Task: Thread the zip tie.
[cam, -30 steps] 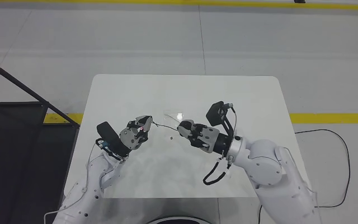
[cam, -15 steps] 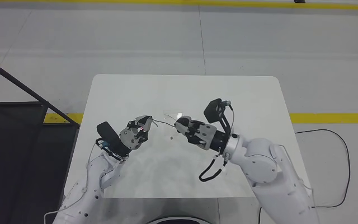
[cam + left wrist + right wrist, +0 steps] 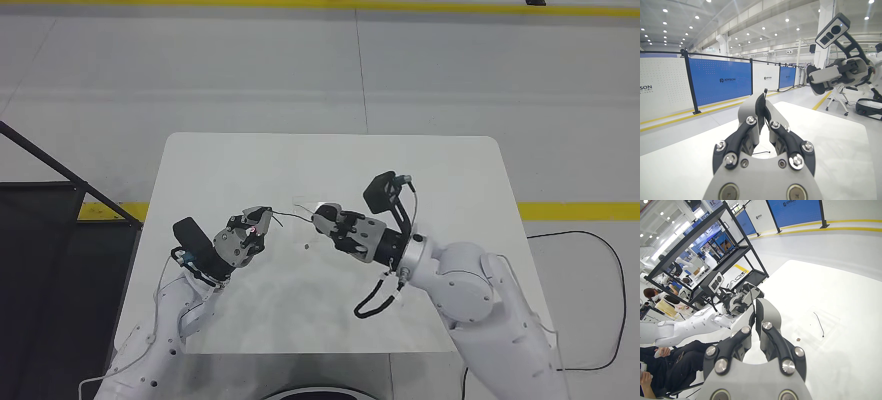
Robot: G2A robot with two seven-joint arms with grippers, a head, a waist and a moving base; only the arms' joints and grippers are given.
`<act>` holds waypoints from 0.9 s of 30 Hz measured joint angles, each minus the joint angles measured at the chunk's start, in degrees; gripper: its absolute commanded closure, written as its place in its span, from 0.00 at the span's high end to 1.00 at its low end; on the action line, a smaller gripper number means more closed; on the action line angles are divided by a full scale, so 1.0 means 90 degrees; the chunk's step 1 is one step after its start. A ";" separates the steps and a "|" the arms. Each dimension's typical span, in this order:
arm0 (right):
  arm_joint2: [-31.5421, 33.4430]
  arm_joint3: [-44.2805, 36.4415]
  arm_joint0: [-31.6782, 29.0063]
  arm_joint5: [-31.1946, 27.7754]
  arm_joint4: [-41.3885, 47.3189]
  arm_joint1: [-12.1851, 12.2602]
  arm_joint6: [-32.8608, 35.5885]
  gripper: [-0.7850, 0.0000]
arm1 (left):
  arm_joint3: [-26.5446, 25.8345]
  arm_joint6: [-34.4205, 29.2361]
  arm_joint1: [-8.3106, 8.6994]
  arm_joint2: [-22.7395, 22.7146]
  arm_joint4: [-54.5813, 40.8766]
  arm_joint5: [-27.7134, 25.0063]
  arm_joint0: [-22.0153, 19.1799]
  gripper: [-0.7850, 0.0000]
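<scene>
Both the left end effector (image 3: 763,108) and right end effector (image 3: 755,313) pinch the thin black plastic zip tie (image 3: 751,298) stretched between them above the white desk (image 3: 330,310); no loop shows, so threading likely remains.

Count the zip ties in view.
2. The held zip tie is pinched in the left gripper, and its strand reaches the right gripper, which looks shut on it. The loose zip tie lies on the white table. Others may be hidden under the arms.
</scene>
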 measured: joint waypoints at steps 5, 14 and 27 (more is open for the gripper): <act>-0.0029 0.0011 0.0024 0.0006 0.0003 -0.0004 0.0004 0.00 | 0.0000 0.0000 0.0000 0.0000 0.0000 0.0000 0.0000 0.00; -0.0167 -0.0013 0.0112 0.0102 -0.0069 -0.0034 -0.0078 0.00 | 0.0000 0.0000 0.0000 0.0000 0.0000 0.0000 0.0000 0.00; -0.0211 -0.0045 0.0151 0.0207 0.0001 -0.0065 -0.0247 0.00 | 0.0000 0.0000 0.0000 0.0000 0.0000 0.0000 0.0000 0.00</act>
